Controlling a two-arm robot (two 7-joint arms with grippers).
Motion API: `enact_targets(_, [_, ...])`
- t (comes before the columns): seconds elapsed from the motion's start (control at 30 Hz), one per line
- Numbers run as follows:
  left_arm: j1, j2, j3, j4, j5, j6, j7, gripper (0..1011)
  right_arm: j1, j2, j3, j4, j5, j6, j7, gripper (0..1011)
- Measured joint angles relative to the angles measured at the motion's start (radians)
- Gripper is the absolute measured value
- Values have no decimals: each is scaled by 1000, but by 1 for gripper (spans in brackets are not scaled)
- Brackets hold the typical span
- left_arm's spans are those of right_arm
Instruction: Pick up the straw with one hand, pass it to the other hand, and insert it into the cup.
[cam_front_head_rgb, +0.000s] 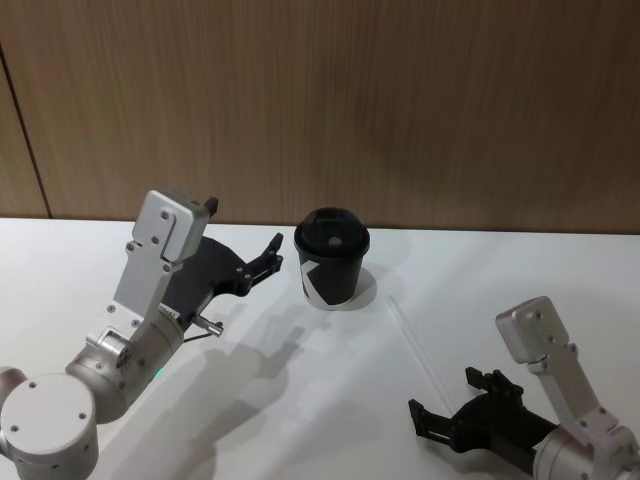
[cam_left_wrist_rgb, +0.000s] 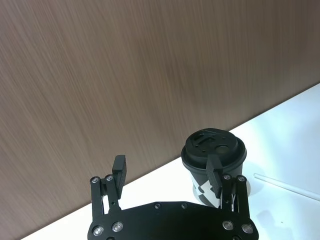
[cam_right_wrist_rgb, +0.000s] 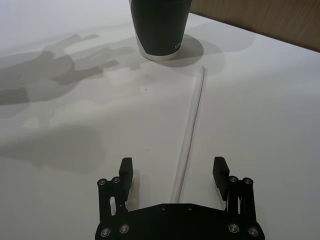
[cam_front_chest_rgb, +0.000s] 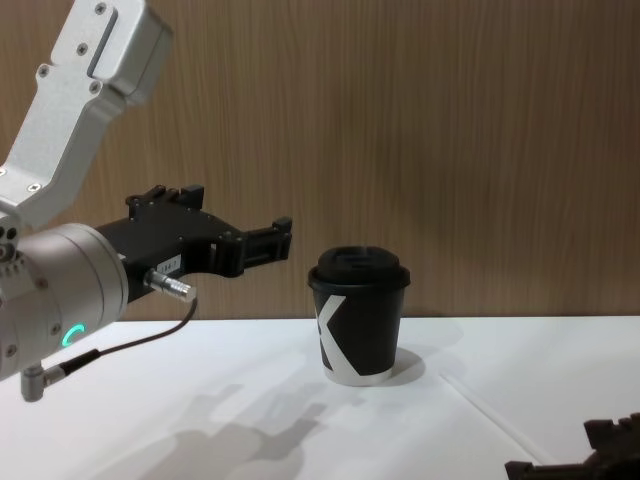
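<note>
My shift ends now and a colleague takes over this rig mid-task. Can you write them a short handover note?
Right gripper: open, low over the white table, fingers either side of the near end of the long thin white straw, not closed on it.
Left gripper: open, raised in the air to the left of the black paper cup with its domed lid on.
The straw lies flat on the table, right of the upright cup.
Done: nothing grasped yet.
Left: grasp the straw, hand it over, insert it.

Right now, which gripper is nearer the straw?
Right. The right gripper straddles the straw at its near end, fingers open; the left gripper hangs on the other side of the cup.
</note>
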Motion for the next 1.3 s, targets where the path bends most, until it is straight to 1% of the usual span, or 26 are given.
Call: enact_targets(1.3, [0,0,0,0,0,0,0,1003,4,-16,20,-5,-10,59,37,1001])
